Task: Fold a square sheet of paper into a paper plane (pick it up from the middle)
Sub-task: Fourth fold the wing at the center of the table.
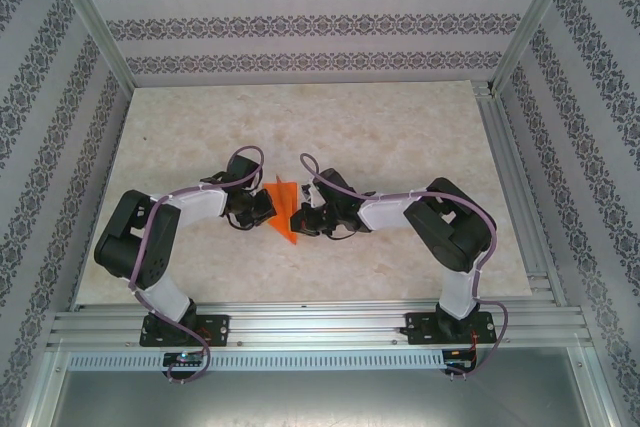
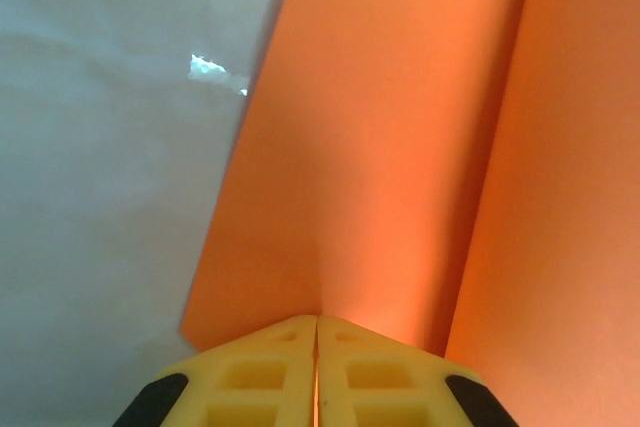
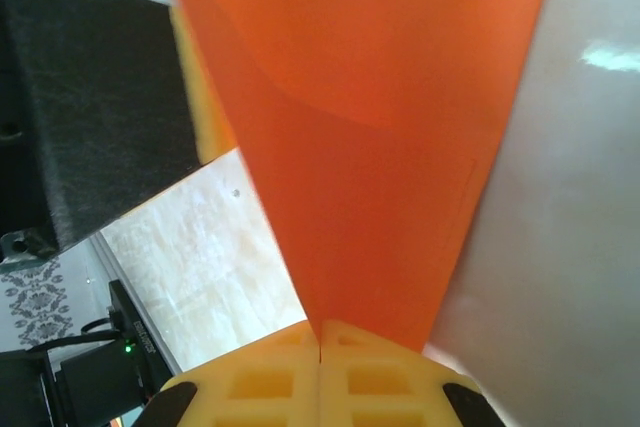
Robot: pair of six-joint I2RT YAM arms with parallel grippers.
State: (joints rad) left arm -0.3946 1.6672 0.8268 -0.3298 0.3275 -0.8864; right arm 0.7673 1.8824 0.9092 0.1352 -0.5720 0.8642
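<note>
Left arm [image 1: 150,237]: reaches in toward the middle of the tabletop [image 1: 400,127]. Left gripper [image 1: 262,209] sits against the left edge of the orange paper [image 1: 285,209]. In the left wrist view the yellow fingers [image 2: 250,377] of the left gripper [image 2: 317,319] are pressed together with almost no gap, pinching an edge of the orange paper [image 2: 400,147]. One long fold line runs away from the fingers on the right.

Centre: the paper is folded and pointed, wide at the far end and tapering to a tip at the near end. It is held between the two grippers. I cannot tell whether the tip touches the tabletop.

Right arm [image 1: 450,227]: mirrors the left. Right gripper [image 1: 305,217] is on the paper's right edge. In the right wrist view the right gripper [image 3: 320,325] is clamped on the narrow end of the orange paper [image 3: 380,147], which widens away from it. The black body of the left gripper [image 3: 90,97] is just beside the sheet.
</note>
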